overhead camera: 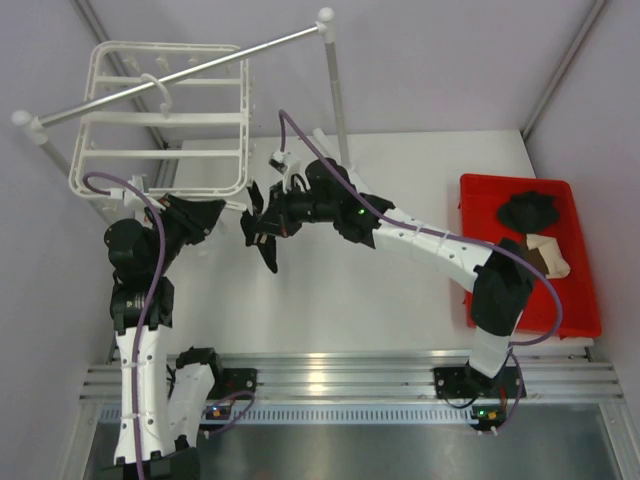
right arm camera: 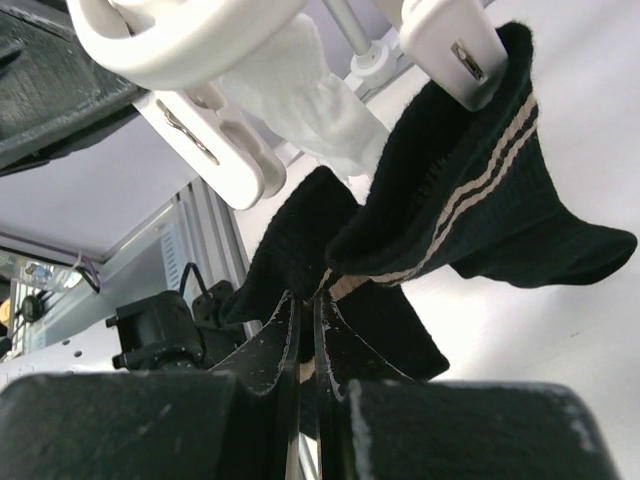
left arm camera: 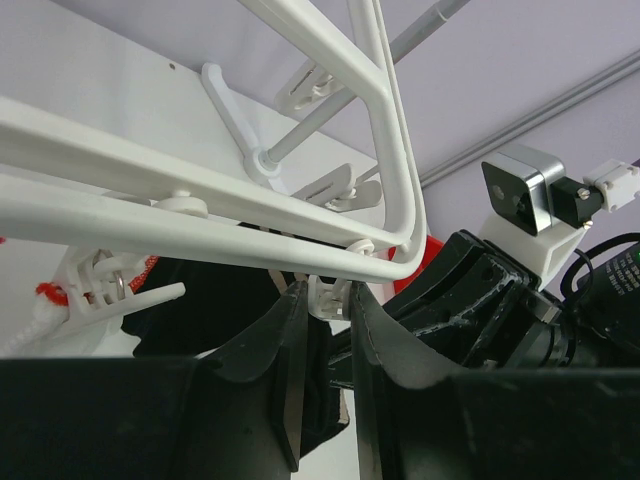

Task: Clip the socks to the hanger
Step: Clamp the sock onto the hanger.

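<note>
The white hanger (overhead camera: pixel 165 120) hangs from the grey rail at the back left. My left gripper (overhead camera: pixel 212 216) is under its near right corner, shut on a small white clip (left arm camera: pixel 335 298) that dangles from the frame (left arm camera: pixel 200 235). My right gripper (overhead camera: pixel 262 230) is just to the right, shut on a black sock (right arm camera: pixel 470 190) with thin pale stripes. The sock's top edge touches another white clip (right arm camera: pixel 450 45); I cannot tell whether that clip grips it. The sock hangs limp below the right gripper (right arm camera: pixel 308 300). More black socks (overhead camera: pixel 528 212) lie in the red tray.
The red tray (overhead camera: pixel 580 300) sits at the table's right side and also holds a tan item (overhead camera: pixel 548 255). The grey rail (overhead camera: pixel 190 68) with upright poles crosses above the hanger. Other clips (right arm camera: pixel 215 140) dangle close to both grippers. The right arm's camera (left arm camera: pixel 525 195) is close beside my left fingers.
</note>
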Robot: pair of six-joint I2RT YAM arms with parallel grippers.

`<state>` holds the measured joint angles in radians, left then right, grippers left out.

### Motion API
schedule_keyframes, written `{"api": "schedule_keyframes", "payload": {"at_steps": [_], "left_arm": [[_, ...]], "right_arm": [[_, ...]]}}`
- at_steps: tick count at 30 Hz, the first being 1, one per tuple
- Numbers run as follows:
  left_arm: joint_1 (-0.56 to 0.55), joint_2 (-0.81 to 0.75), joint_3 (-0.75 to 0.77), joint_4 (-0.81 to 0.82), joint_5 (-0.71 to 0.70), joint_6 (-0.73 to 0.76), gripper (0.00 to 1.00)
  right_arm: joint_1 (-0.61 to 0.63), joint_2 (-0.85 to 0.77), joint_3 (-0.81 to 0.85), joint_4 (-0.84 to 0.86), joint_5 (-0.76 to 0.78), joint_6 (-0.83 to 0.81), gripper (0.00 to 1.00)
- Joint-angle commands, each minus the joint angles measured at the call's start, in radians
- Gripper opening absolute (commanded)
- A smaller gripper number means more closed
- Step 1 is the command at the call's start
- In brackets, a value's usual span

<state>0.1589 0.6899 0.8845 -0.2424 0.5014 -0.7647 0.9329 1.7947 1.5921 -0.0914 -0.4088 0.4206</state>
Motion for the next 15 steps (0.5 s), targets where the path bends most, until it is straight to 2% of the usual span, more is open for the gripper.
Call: {"api": "schedule_keyframes", "payload": {"at_steps": [1,15], "left_arm": [[0.002,-0.004,0.019,0.005,0.023,0.007,0.00],[0.002,-0.001,0.014,-0.005,0.020,0.018,0.00]], "right_arm": [[-0.002,0.008,0.069,0.070,0.013,0.024,0.00],[-0.002,0.020,0.097,0.074,0.016,0.027,0.00]]}}
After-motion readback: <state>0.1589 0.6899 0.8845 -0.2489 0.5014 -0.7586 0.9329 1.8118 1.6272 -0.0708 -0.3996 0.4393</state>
